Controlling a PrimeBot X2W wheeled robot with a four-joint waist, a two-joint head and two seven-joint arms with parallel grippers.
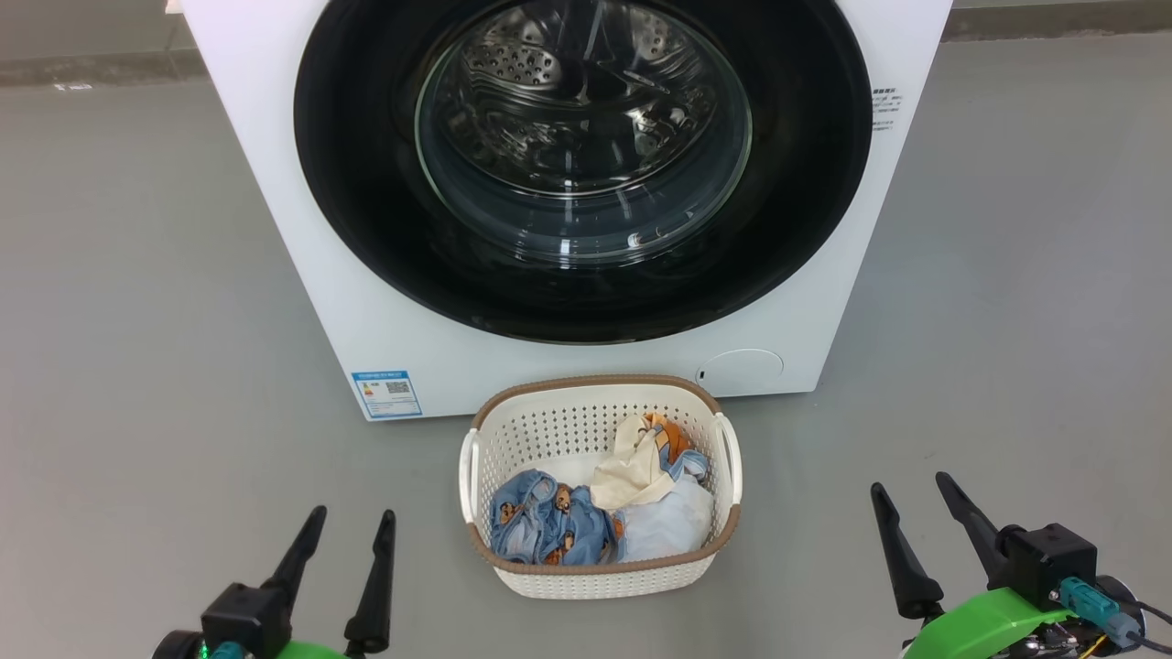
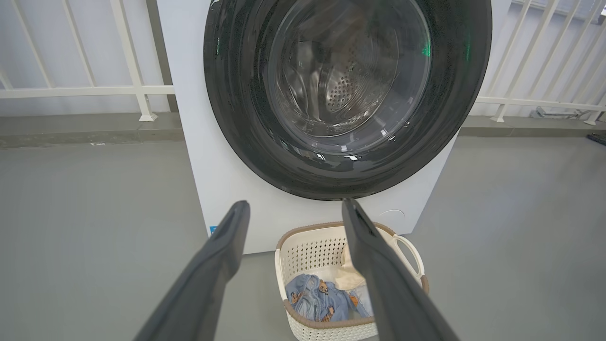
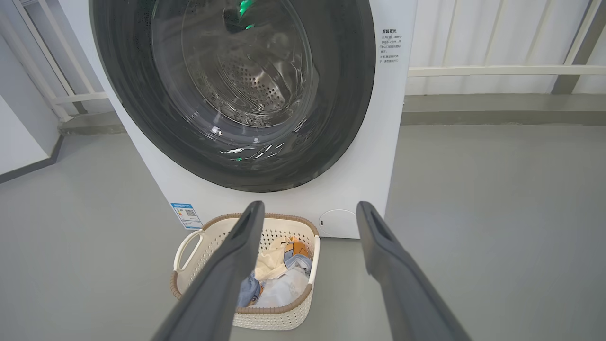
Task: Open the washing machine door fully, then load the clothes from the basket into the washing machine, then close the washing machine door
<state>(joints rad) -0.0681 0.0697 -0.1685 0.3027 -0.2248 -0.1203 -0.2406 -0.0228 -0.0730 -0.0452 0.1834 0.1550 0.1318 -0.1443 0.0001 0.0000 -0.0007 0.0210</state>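
The white washing machine (image 1: 302, 229) stands ahead, and its round glossy black door (image 1: 366, 210) with the clear glass window lies flush against the front. On the floor before it sits the cream basket (image 1: 600, 577) with a brown rim. Inside lie the clothes (image 1: 595, 508): blue bear-print fabric, a cream piece, a pale piece and an orange bit. My left gripper (image 1: 352, 526) hovers open at the lower left, apart from the basket. At the lower right my right gripper (image 1: 911, 499) is open too, nothing between its fingers. The wrist views show the door (image 2: 236, 109) (image 3: 123, 94) and basket (image 2: 303, 248) (image 3: 199, 232).
Grey floor (image 1: 137, 366) spreads to both sides of the machine and basket. A white railing (image 2: 85, 90) and a low grey kerb (image 3: 497, 109) run behind the machine. A blue label (image 1: 386, 394) and a round flap (image 1: 742, 369) mark the machine's lower front.
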